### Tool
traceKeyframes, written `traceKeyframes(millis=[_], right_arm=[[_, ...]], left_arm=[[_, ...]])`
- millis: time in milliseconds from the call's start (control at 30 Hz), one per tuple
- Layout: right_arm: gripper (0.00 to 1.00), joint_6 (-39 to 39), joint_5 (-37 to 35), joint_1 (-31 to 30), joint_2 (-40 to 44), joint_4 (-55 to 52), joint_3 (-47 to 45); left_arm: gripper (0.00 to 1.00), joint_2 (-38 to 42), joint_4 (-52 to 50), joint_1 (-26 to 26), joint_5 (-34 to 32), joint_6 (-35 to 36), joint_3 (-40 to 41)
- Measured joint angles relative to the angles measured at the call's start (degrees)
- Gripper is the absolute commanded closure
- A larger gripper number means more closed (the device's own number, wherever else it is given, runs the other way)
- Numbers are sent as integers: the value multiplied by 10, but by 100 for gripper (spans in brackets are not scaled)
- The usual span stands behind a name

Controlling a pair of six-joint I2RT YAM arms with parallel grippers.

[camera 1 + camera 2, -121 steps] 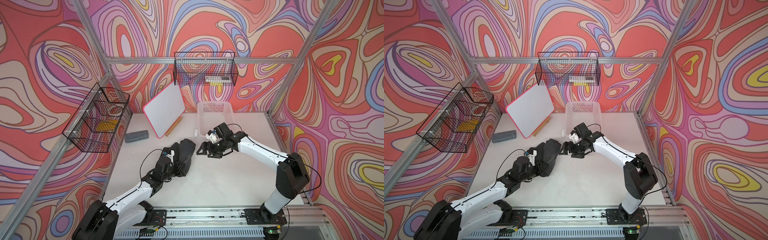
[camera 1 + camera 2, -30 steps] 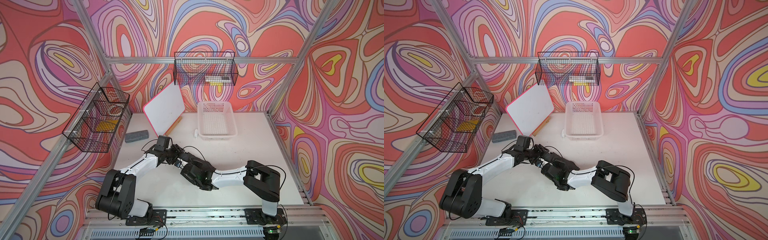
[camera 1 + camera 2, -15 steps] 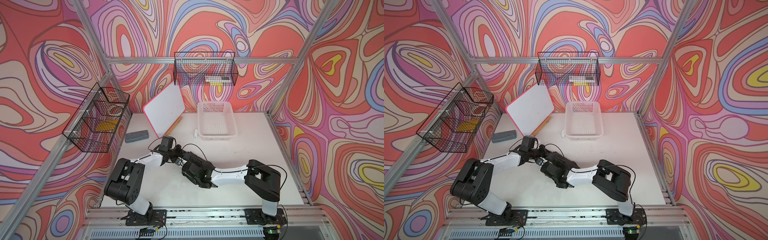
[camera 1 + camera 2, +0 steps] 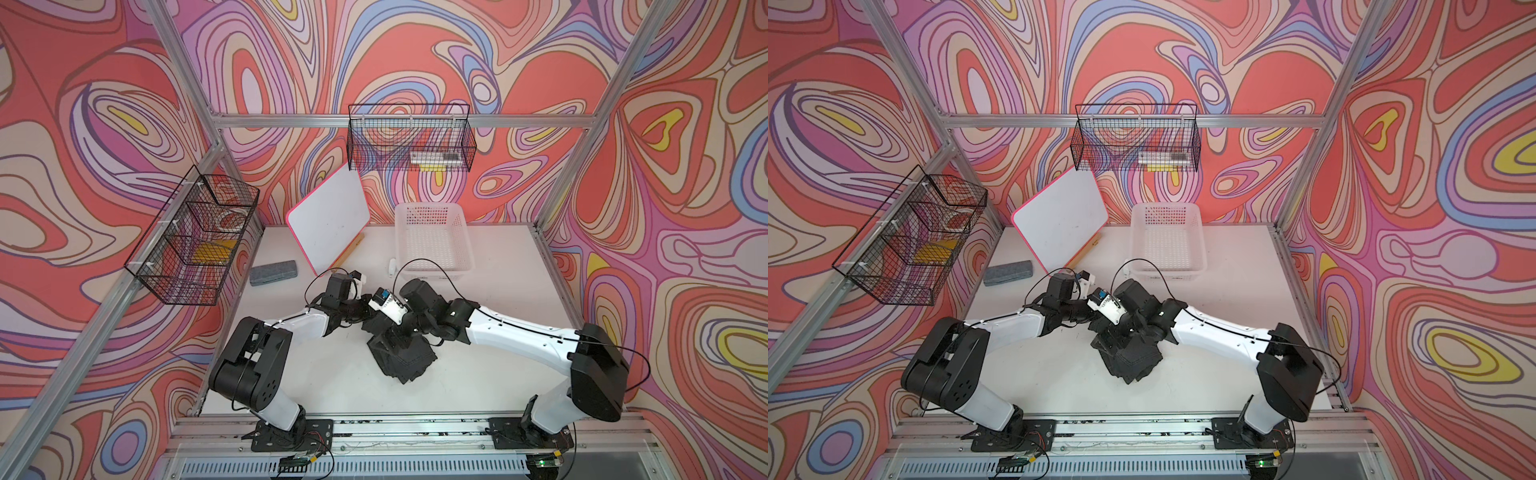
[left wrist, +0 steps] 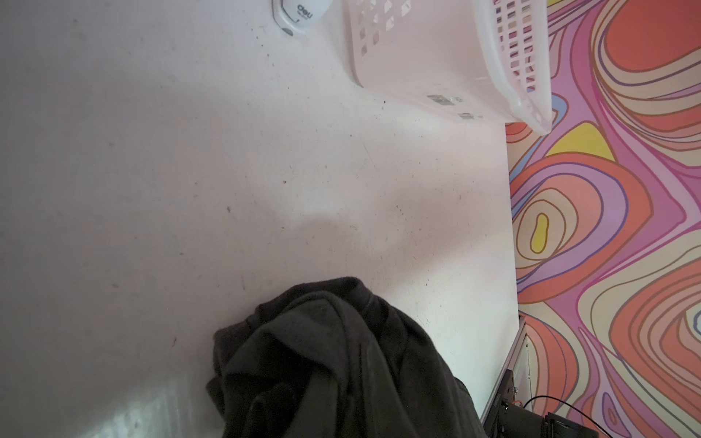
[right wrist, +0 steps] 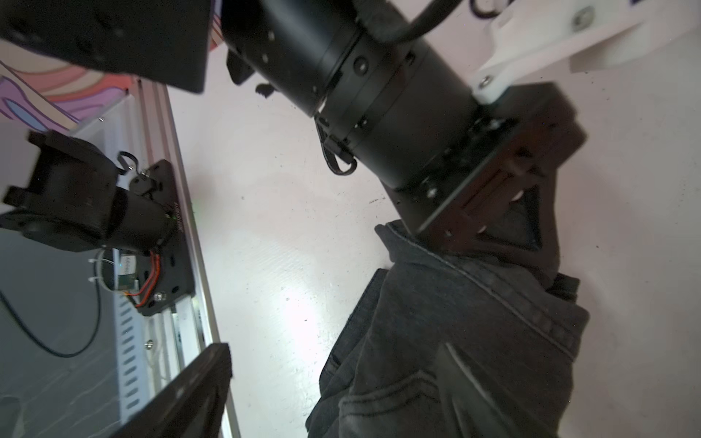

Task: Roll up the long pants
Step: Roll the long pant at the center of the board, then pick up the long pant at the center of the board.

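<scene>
Right arm has swung out wide since a second ago, baring the pants (image 4: 405,357) bunched on the worktop (image 4: 332,386).
Nearest, the pants lie in a folded heap; the right gripper (image 6: 335,356), arm stretched low from the right, stands spread wide over them, fingers above the cloth. Behind, the left arm crooks inward, left gripper (image 6: 531,246) clenched on the heap's far edge.

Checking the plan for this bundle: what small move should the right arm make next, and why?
Probably lower the right gripper and close it on the nearest fold of the black denim long pants. Its jaws stand open over the bundle, while the left gripper seems clamped on a stitched edge.
</scene>
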State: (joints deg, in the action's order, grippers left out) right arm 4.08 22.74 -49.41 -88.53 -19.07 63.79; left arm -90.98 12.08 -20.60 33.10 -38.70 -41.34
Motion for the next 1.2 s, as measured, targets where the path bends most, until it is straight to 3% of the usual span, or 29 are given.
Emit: traceKeyframes(millis=[33, 200, 500, 767, 1200], right_arm=[[2, 16, 18, 18, 6, 9, -13], [2, 93, 83, 107, -16, 54, -102], [2, 118, 96, 114, -27, 93, -132], [2, 115, 112, 159, -11, 84, -178], [2, 114, 165, 139, -65, 121, -178]], left_arm=[[100, 0, 3, -2, -1, 6, 0], [100, 0, 21, -16, -8, 28, 1], [100, -3, 29, -21, -14, 39, 6], [100, -3, 32, -23, -15, 54, 6], [100, -3, 55, -38, -33, 68, 15]])
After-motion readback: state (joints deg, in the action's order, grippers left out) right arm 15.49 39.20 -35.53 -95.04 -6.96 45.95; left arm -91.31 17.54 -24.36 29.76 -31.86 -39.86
